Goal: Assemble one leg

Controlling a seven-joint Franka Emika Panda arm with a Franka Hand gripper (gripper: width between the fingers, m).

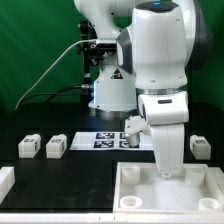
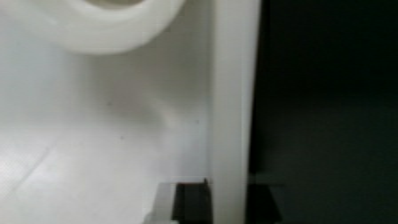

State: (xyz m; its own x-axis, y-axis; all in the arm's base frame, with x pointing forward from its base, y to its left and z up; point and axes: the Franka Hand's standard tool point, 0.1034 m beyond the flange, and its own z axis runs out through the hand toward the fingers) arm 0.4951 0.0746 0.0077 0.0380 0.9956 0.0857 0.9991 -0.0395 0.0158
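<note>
Cannot tell how far apart or how close together the fingers are: gripper (image 1: 168, 170) lowered at the white tray-like part (image 1: 200, 192), tips masked in the exterior view by the hand's own bulk and the tray's rim. In the wrist view, only a blurred white floor, an upright white wall edge (image 2: 231, 100) with a dark finger pad on each side, a rounded white boss (image 2: 111, 25) and darkness beyond.

Right leg (image 1: 200, 147) on the black table (image 1: 80, 190), beyond the tray toward the exterior view's right. Well apart on the exterior view's left, outer leg (image 1: 28, 147) and inner leg (image 1: 55, 146), side by side, not touching.
</note>
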